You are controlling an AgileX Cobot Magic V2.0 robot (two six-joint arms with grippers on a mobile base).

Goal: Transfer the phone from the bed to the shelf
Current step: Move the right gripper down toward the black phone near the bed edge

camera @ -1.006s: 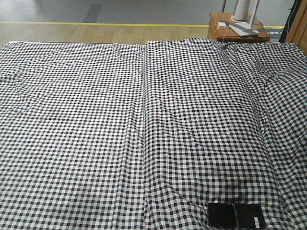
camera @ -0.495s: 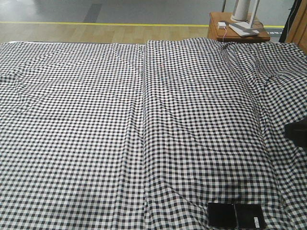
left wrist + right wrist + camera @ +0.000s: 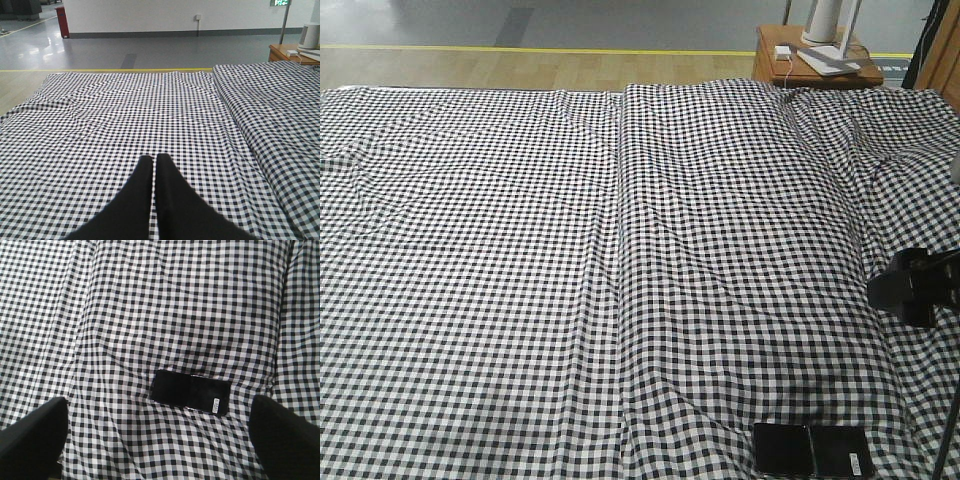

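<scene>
Black phone (image 3: 191, 392) lies flat on the bed (image 3: 520, 250), at its near right corner. Right gripper (image 3: 157, 402) hangs above it, jaws spread wide. Left gripper (image 3: 152, 159): jaws closed together, holding nothing.

The left gripper (image 3: 153, 158) extends over the bed (image 3: 100, 120), fingertips pressed together. A raised fold (image 3: 226, 120) runs along the right. Grey floor (image 3: 165, 50) lies beyond.
</scene>
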